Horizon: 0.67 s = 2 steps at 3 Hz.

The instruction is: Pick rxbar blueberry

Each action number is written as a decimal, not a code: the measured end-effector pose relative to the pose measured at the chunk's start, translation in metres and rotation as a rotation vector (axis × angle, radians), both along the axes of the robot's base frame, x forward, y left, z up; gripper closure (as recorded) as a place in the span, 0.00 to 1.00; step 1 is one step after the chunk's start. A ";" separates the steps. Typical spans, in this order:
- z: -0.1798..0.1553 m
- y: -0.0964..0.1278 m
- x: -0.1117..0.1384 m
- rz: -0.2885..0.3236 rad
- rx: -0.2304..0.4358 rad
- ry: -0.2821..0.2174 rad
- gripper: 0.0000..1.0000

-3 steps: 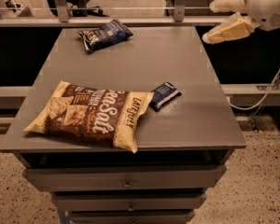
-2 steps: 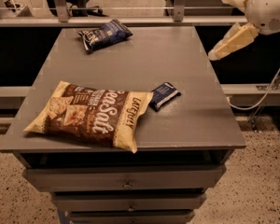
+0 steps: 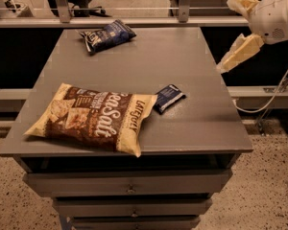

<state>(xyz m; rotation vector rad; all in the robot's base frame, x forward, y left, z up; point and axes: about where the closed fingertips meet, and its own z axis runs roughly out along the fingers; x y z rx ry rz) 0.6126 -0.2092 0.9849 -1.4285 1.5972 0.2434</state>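
Nearest me, the chip bag (image 3: 93, 116) lies on the table (image 3: 182, 56). Just beside its right end lies the bar (image 3: 169, 97), flat, its long axis running near-left to far-right. Beyond and right of the chip bag, my gripper (image 3: 225, 35) hangs past the table's edge, fingers (image 3: 240, 51) spread wide and empty.

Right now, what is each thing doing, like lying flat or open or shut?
rxbar blueberry: flat on the table, untouched.
sea salt chip bag: lying flat, puffy.
blue snack bag: lying at the far edge.
gripper: open, empty, in the air off the table's side.
drawers: shut.
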 end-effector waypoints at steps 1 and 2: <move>-0.011 0.006 -0.001 0.016 0.022 0.020 0.00; -0.036 0.020 -0.007 0.038 0.060 0.070 0.00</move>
